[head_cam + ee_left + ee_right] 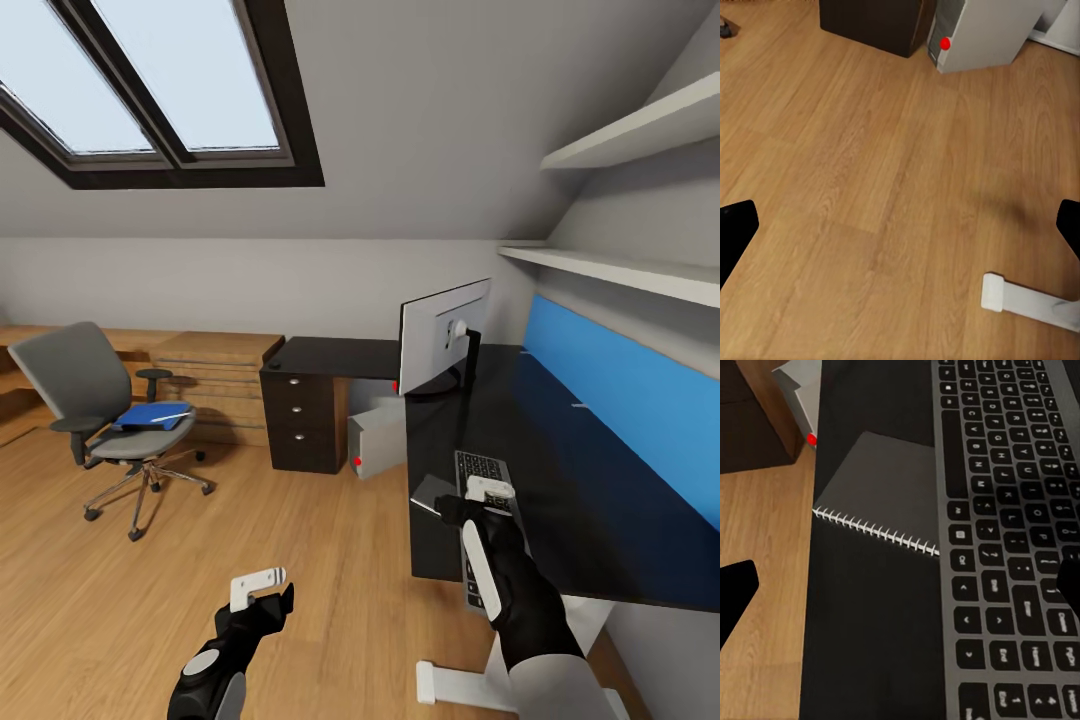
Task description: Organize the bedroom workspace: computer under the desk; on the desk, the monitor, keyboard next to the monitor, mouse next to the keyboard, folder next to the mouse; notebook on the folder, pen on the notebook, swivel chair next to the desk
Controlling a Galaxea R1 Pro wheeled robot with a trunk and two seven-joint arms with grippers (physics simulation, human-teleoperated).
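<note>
Keyboard (484, 500): flat, dark grey, lying on the glossy black table (580, 500) near its front edge, running lengthwise away from me toward the monitor (446, 330). My right claw (490, 490) hangs directly above it; in the right wrist view the fingers stand apart at either side of the frame, clamped on nothing.

Notebook (881, 491): grey cover, spiral-bound, at the table's front edge, just beside the keyboard; its binding touches or slips under the keyboard's side, I cannot tell which.

Monitor: upright on the table near the inner corner of the L, its grey back toward me.

Computer (375, 445): light grey tower on the floor under the table, red dot on its front.

Folder (150, 415): bright blue, lying on the seat of the swivel chair (110, 420), a thin white pen (165, 413) across it. Chair stands well apart from the table.

Left claw (258, 590): held low over bare wooden floor (870, 187), fingers apart, empty.

Mouse: not identified.

Step in hand, by my judgement: settling the keyboard or picking up the notebook. Computer and monitor already look right. The folder must reach the table before the notebook can be stacked, so next I must draw back, drive to the chair and grip the folder by its edge without spilling the pen.
</note>
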